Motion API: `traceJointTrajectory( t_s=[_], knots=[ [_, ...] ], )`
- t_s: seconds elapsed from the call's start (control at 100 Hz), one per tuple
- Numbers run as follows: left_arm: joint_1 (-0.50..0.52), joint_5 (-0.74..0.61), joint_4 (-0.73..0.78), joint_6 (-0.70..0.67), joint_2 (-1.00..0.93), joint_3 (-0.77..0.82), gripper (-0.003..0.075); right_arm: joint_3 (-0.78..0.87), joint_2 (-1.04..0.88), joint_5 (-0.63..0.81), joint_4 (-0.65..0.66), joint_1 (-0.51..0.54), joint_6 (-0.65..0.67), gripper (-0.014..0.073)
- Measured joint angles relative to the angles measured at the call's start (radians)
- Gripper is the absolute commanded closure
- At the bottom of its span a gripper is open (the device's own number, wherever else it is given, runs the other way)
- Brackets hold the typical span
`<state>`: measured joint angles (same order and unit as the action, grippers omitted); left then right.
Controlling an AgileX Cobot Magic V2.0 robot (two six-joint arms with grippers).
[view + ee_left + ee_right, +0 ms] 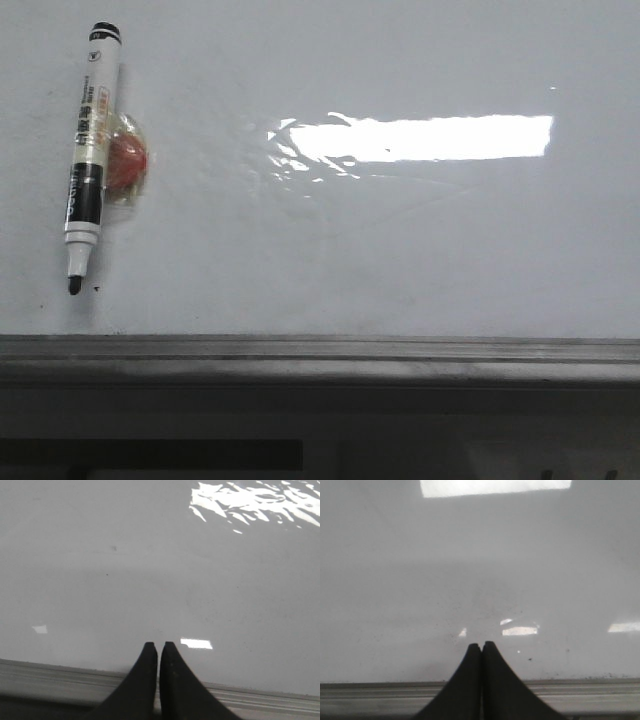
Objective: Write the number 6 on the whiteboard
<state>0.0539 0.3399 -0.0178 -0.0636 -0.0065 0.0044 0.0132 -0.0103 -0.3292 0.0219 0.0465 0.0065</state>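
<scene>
A: Well, we have nothing written so far; the whiteboard shows no 6 anywhere in the front view, only a tiny black dot just beside the marker's tip.

B: Agreed; so the whole digit is left. Where do we see the marker?

A: It lies uncapped on the board at the far left of the front view, tip toward the frame, with a red object in clear wrap touching its side; we cannot tell what that object is.

B: And our grippers?

A: The left gripper has its fingers pressed together and carries nothing; it hangs over the board near the frame; the right gripper is likewise closed and empty, also near the frame. Neither shows in the front view, so we judge both well apart from the marker.

B: Then, as we read it, we are at the very start; we must open a gripper, reach the marker, grasp it, and only then draw the hooked top and the loop.

A: Yes; the left arm looks the likelier one, since the marker sits on its side; that is our guess, nothing more.
</scene>
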Motion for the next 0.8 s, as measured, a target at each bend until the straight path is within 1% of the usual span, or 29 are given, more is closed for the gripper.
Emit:
traceJointTrajectory(
  t_s=[0.28, 0.52, 0.63, 0.73, 0.8],
  knots=[
    [0.000, -0.011, 0.084, 0.000, 0.000, 0.000, 0.0739, 0.000, 0.000, 0.002, 0.000, 0.000, 0.000, 0.0657],
    [0.000, -0.013, 0.117, 0.000, 0.000, 0.000, 0.0739, 0.002, 0.000, 0.107, -0.022, 0.000, 0.000, 0.0657],
    [0.000, -0.033, 0.137, 0.000, 0.000, 0.000, 0.0739, 0.002, 0.000, 0.125, -0.022, 0.000, 0.000, 0.0657],
    [0.000, -0.068, 0.142, 0.000, 0.000, 0.000, 0.0739, 0.002, 0.000, 0.133, -0.107, 0.000, 0.014, 0.0657],
    [0.000, -0.094, 0.142, 0.000, 0.000, 0.000, 0.0739, 0.002, 0.000, 0.131, -0.143, 0.000, 0.018, 0.0657]
  ],
)
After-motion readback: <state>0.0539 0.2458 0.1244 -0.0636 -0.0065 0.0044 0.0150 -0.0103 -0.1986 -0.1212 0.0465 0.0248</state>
